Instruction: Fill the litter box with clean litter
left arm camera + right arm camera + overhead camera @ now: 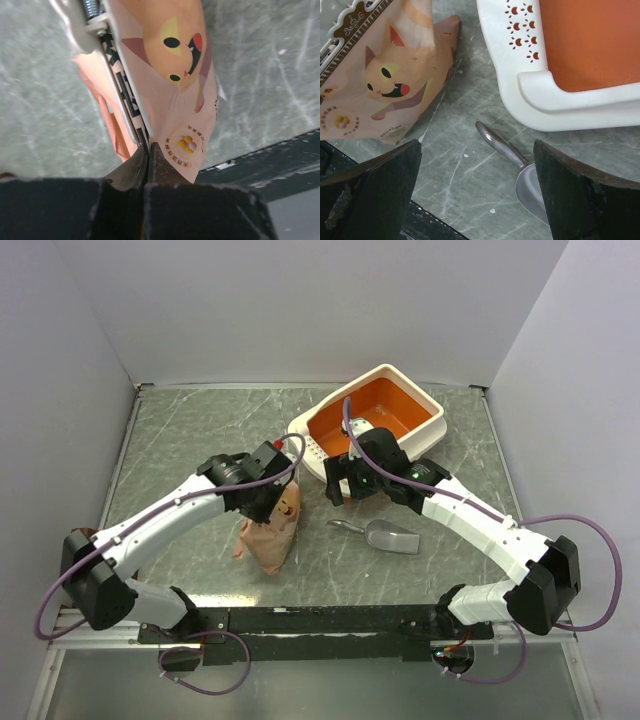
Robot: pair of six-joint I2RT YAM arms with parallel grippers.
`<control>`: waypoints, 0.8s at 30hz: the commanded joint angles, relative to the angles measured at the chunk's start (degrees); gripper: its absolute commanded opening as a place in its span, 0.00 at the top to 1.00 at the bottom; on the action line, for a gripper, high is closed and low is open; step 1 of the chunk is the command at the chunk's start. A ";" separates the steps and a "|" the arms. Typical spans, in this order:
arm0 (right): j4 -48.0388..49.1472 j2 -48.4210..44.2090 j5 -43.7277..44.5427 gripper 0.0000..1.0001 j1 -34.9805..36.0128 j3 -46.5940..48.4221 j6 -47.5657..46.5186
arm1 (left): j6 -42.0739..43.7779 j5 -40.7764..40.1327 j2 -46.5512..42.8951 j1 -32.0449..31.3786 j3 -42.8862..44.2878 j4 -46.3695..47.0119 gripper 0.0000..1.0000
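Note:
The litter box stands at the back right, orange inside with a cream-white rim, and no litter shows in it. It also shows in the right wrist view. No clean litter granules are in view. My left gripper is shut on the edge of the pink-orange paper bag with a cartoon cat face. In the top view the left gripper holds the bag upright on the table. My right gripper is open and empty. It hovers between the bag and the box's slotted end.
A small grey metal scoop lies on the table right of the bag, its handle below my open right gripper. White walls close in the table on three sides. A black rail runs along the near edge.

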 commanded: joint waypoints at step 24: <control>3.29 -18.07 3.15 0.00 -0.24 -9.66 -1.12 | 62.26 41.78 -9.73 21.55 1.67 17.63 0.99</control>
